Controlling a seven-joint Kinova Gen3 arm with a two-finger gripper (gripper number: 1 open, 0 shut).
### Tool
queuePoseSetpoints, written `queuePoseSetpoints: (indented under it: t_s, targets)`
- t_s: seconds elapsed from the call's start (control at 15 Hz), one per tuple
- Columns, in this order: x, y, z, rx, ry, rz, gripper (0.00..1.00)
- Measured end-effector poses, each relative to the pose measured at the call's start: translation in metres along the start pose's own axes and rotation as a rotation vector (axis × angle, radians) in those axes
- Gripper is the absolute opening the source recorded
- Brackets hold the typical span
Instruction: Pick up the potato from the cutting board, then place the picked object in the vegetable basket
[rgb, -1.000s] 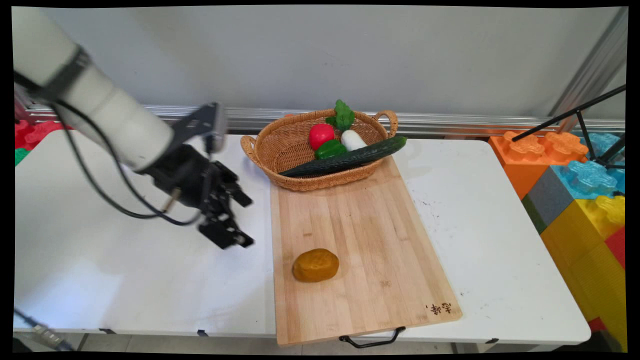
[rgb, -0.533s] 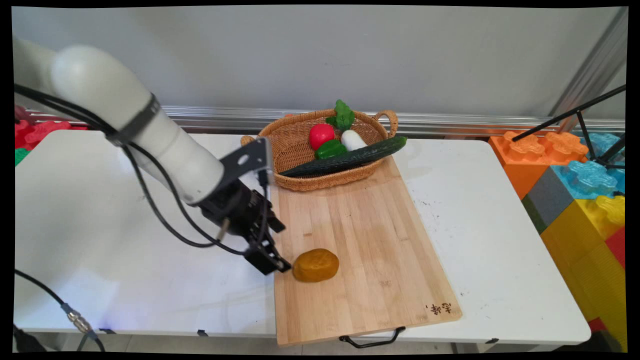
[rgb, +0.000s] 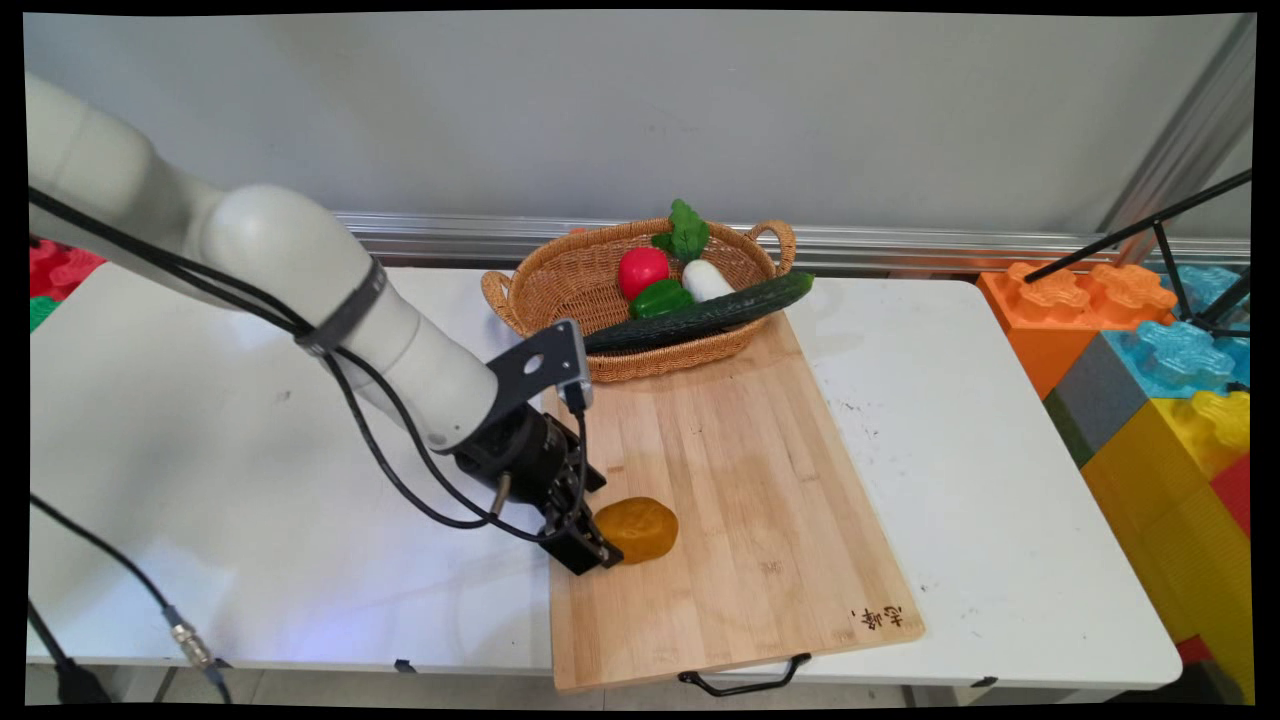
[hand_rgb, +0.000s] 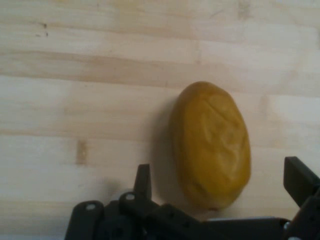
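hand (rgb: 600, 548) open, fingers either side of the potato (rgb: 638, 529) | potato lies on near left of cutting board (rgb: 740, 480) | basket (rgb: 590, 300) far | best to center before closing

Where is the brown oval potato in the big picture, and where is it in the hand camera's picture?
Main view: the brown oval potato lies low on the wooden cutting board, beside the black gripper.
Hand view: the potato sits right of centre, between the open fingers.
Shared landmark: the board's pale wood under it.
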Motion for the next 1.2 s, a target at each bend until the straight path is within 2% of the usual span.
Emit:
queuePoseSetpoints:
  t_s: [0.2,0.27,0.53,0.73,1.0,1.2]
  targets:
    - [-0.002,0.000,0.013,0.002,0.010,-0.005,1.00]
    - [-0.002,0.000,0.015,0.002,0.014,-0.005,0.00]
    - [-0.002,0.000,0.021,0.004,0.029,-0.012,0.00]
    - [0.000,0.001,0.013,0.006,0.045,-0.037,0.00]
    - [0.016,0.002,-0.018,0.011,0.075,-0.054,0.00]
    - [0.037,-0.003,-0.043,0.042,0.106,-0.044,0.00]
